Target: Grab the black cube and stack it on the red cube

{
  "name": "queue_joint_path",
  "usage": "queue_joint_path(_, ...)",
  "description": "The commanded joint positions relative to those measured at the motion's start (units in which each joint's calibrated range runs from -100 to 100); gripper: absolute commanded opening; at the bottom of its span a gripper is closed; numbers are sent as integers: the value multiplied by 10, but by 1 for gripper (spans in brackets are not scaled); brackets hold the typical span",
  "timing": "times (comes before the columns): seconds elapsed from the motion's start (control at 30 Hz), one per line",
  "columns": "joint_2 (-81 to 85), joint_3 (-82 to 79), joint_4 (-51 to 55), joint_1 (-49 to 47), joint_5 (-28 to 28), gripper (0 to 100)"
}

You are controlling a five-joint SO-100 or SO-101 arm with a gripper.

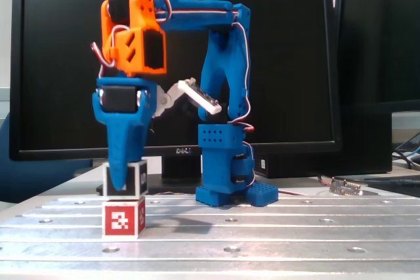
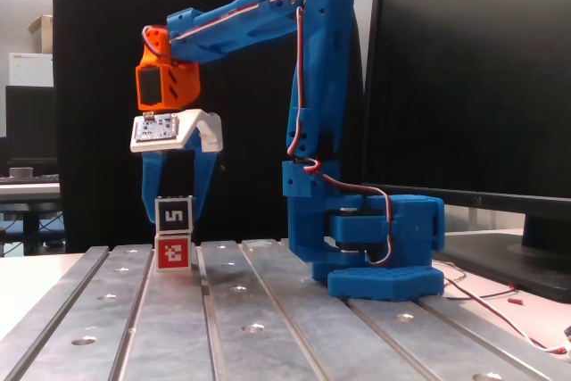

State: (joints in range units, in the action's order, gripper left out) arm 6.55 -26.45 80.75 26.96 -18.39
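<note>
Blue printed fingers of the gripper (image 2: 177,211) clamp the black cube (image 2: 175,216) from both sides; in a fixed view at lower left of the frame the white "5" on its face shows between them. In that view the black cube sits directly above the red cube (image 2: 174,252), their edges lined up and so close that I cannot tell whether they touch. In a fixed view from the front, the gripper (image 1: 122,185) hangs at left of centre, one tapered blue finger (image 1: 123,155) covering most of the black cube (image 1: 137,178), which appears just above and behind the top of the red cube (image 1: 123,220). The red cube rests on the slotted metal table (image 1: 275,234) in the lower left of the frame, its white blocky marker facing the camera. An orange wrist section (image 1: 134,34) tops the gripper. The arm's blue base (image 2: 384,256) stands right of centre, and a dark monitor (image 1: 289,50) fills the background.
</note>
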Motion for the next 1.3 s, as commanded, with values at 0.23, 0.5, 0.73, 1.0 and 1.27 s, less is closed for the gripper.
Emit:
queue_joint_path(0.23, 23, 4, -2, -2, -3, 15)
queue_joint_path(0.5, 22, 8, -2, -5, -4, 15)
queue_joint_path(0.73, 22, 10, -3, -7, -4, 15)
queue_joint_path(1.0, 22, 11, -15, -6, -16, 15)
queue_joint_path(1.27, 22, 5, -15, -1, -30, 16)
